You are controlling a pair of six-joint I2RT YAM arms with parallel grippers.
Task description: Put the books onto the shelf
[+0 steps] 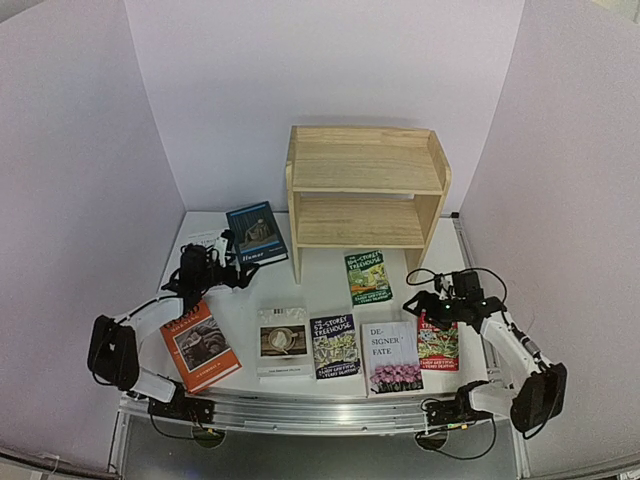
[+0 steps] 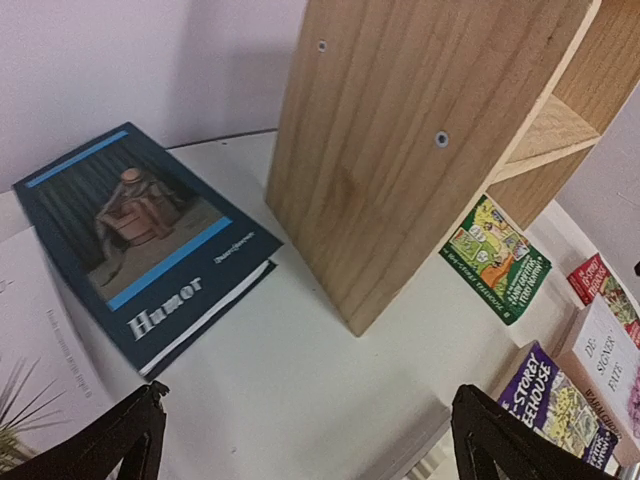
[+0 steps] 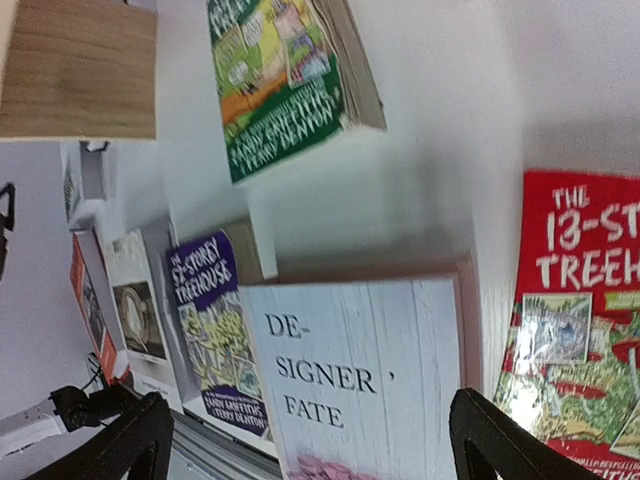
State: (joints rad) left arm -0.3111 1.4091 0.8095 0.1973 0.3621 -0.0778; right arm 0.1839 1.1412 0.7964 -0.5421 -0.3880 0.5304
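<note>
The pale wooden shelf stands at the back with both tiers bare; its side panel takes up the upper middle of the left wrist view. Several books lie flat on the table. They include the dark blue "Humor", an orange one, a white one, the dark "Treehouse", the white "Designer Fate", the green "Treehouse" and the red "Treehouse". My left gripper hovers open beside "Humor". My right gripper hangs open above "Designer Fate", holding nothing.
Another white book lies partly under the left arm, by the left wall. White walls close in three sides. A metal rail runs along the table's near edge between the arm bases.
</note>
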